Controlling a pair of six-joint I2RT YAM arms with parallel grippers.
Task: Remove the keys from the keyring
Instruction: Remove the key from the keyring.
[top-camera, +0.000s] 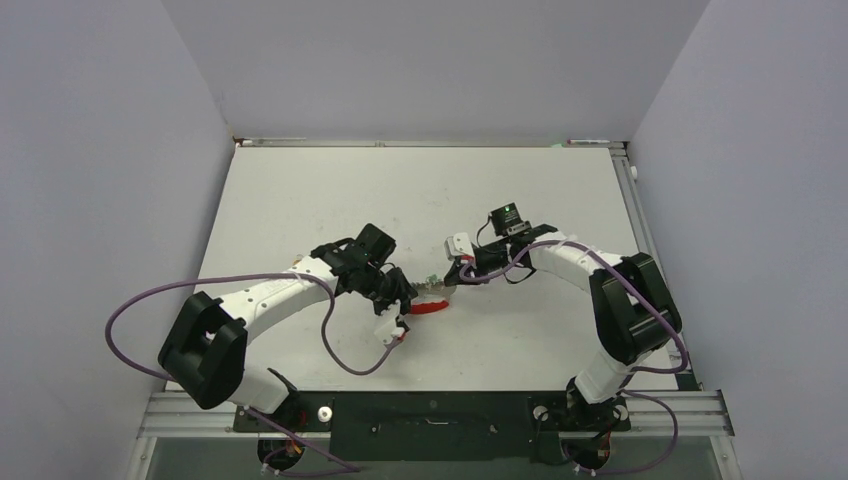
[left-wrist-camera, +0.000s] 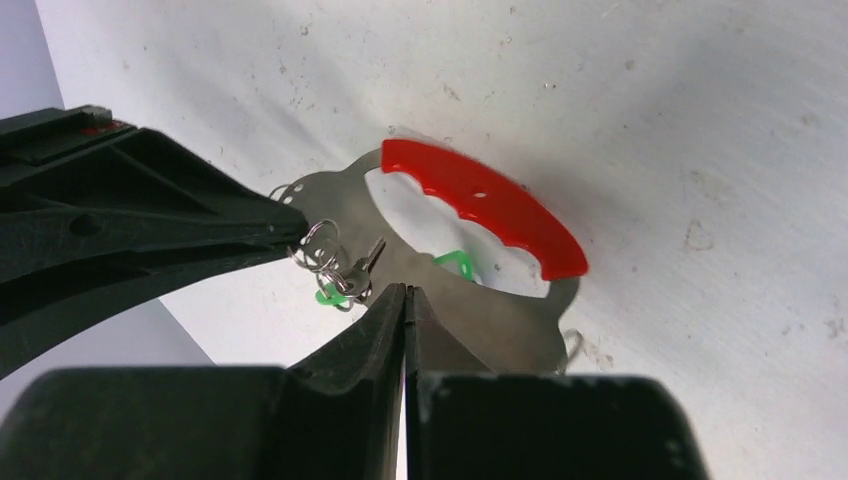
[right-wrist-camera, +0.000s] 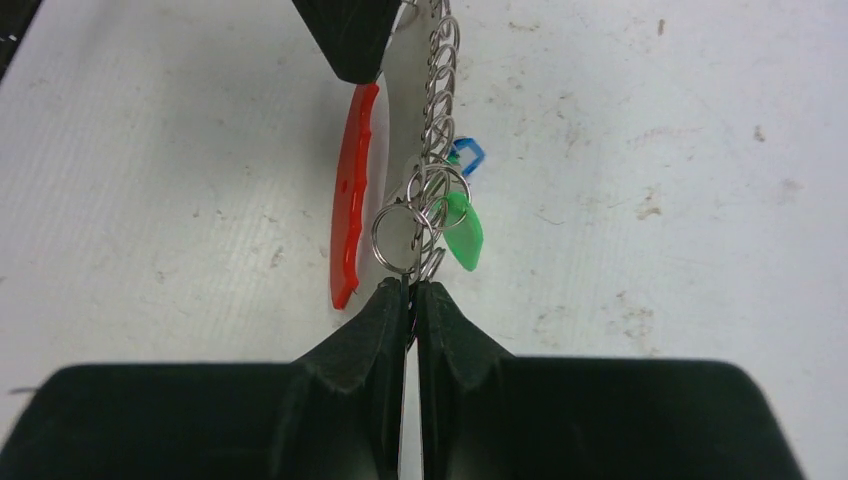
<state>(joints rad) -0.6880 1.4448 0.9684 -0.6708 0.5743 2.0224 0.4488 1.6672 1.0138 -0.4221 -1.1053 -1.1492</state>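
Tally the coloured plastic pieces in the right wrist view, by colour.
Red strap: 1
Green tag: 1
Blue tag: 1
Total: 3
Only pieces that show clearly are counted.

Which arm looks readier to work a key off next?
Probably the left: the left gripper is shut and empty just over the keyring; the right gripper merely clamps the keyring body.
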